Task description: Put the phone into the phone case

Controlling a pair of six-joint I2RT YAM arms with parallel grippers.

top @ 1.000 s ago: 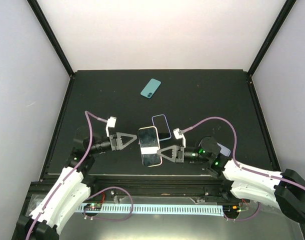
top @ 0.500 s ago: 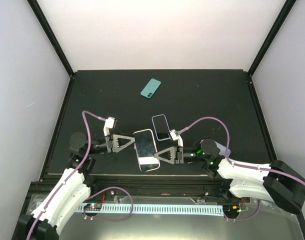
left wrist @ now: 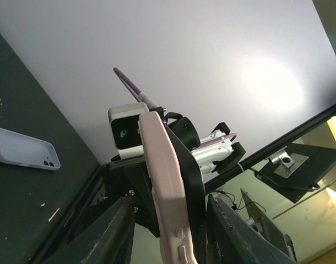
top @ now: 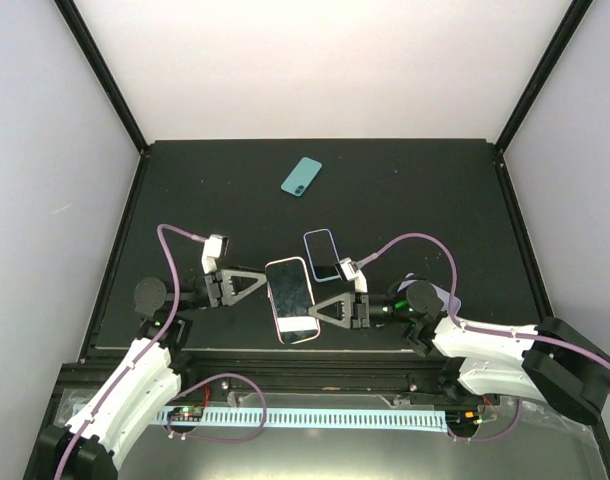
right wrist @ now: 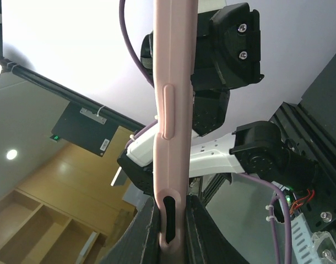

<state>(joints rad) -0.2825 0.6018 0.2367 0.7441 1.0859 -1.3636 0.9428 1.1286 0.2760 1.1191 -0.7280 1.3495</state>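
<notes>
right pincer (top: 323, 308) is clenching the pink-rimmed phone (top: 291, 298) by its edge; left pincer (top: 265, 284) is straddling it unclamped, so it could be twisting free midair.

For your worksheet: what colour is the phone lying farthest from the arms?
The phone is teal-green; top external view.

The top camera looks steeply down from above and behind the arm bases, far enough from the pink-rimmed phone (top: 291, 298) to take in the whole black table (top: 405, 190) around it. The left wrist camera sits close beside that phone, facing sideways at its edge. The right wrist camera sits closer still, also facing sideways. All three share the phone; the left wrist view also catches the phone case (left wrist: 25, 149) beyond it.
</notes>
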